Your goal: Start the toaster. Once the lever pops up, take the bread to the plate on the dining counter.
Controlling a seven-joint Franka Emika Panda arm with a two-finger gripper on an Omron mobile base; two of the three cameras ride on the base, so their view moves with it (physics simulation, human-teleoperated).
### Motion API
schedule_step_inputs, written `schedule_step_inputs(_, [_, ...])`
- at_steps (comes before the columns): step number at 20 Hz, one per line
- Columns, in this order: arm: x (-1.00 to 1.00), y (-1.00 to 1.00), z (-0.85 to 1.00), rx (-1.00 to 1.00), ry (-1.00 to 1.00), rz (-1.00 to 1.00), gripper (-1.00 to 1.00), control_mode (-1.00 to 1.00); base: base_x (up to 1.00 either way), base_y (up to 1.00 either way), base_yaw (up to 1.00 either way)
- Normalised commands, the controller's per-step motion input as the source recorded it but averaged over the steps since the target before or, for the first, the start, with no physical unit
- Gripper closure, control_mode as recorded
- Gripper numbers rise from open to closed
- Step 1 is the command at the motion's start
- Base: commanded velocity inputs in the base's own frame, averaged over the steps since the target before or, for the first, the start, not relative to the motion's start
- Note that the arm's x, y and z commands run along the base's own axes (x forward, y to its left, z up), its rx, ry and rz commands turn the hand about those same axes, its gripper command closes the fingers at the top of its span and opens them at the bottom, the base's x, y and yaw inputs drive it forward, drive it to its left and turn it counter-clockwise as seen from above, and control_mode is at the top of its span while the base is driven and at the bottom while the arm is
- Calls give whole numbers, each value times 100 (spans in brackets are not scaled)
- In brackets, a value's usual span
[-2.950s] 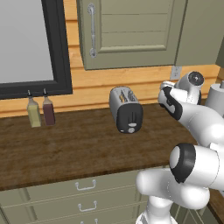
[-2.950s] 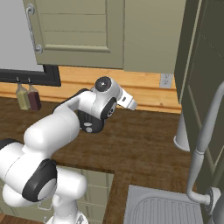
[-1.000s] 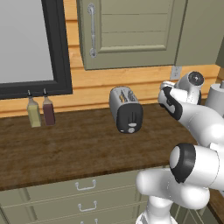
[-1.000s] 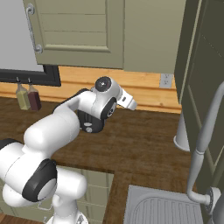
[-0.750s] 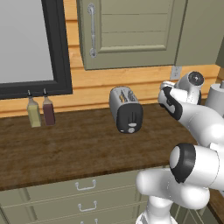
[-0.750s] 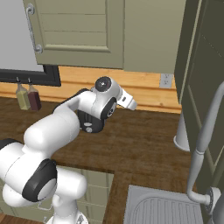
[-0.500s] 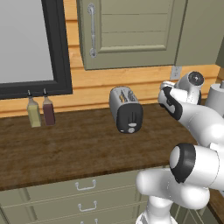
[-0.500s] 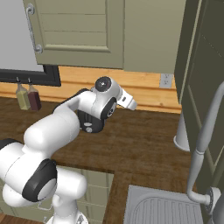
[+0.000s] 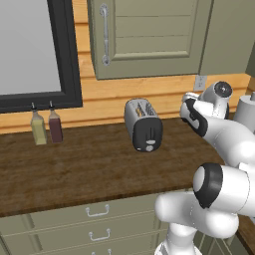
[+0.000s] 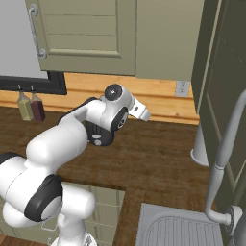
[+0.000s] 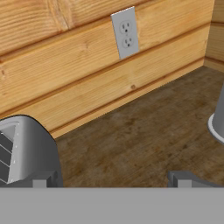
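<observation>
While my arm is folded up over the dark wood counter (image 9: 89, 169), my gripper (image 11: 111, 180) sits raised above the surface, pointed toward the wood-plank back wall (image 11: 65, 74). My two finger tips (image 11: 179, 179) show at the bottom of the hand view, well apart with nothing between them, so they are spread and empty. The toaster (image 9: 144, 125) stands on the counter near the back wall, to the left of my hand as seen from the left base view, apart from it and not touching. Its black end panel faces the front edge of the counter, with a small white knob low on it. Its two slots run along the silver top, and I see something pale orange in them, but I cannot tell what. In the hand view the toaster's rounded silver body shows at the lower left, just beside my left finger tip. A grey wall outlet (image 11: 123, 33) is on the wall ahead of me. Two bottles (image 9: 46, 127), one yellowish and one dark red, stand side by side under the black-framed window (image 9: 35, 52), well to the left of the toaster. An olive green cabinet door (image 9: 149, 37) hangs above the toaster. A sink basin (image 10: 185, 230) and a curved grey cabinet door handle are at the right in the right base view.
</observation>
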Motion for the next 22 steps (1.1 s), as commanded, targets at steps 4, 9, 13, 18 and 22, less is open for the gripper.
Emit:
schedule_step_inputs(4, [0, 0, 0, 0, 0, 0, -100, -100, 0, 0, 0])
schedule_step_inputs(9, [0, 0, 0, 0, 0, 0, -100, -100, 0, 0, 0])
schedule_step_inputs(13, [0, 0, 0, 0, 0, 0, -100, -100, 0, 0, 0])
schedule_step_inputs(18, [0, 0, 0, 0, 0, 0, -100, -100, 0, 0, 0])
schedule_step_inputs(22, [0, 0, 0, 0, 0, 0, -100, -100, 0, 0, 0])
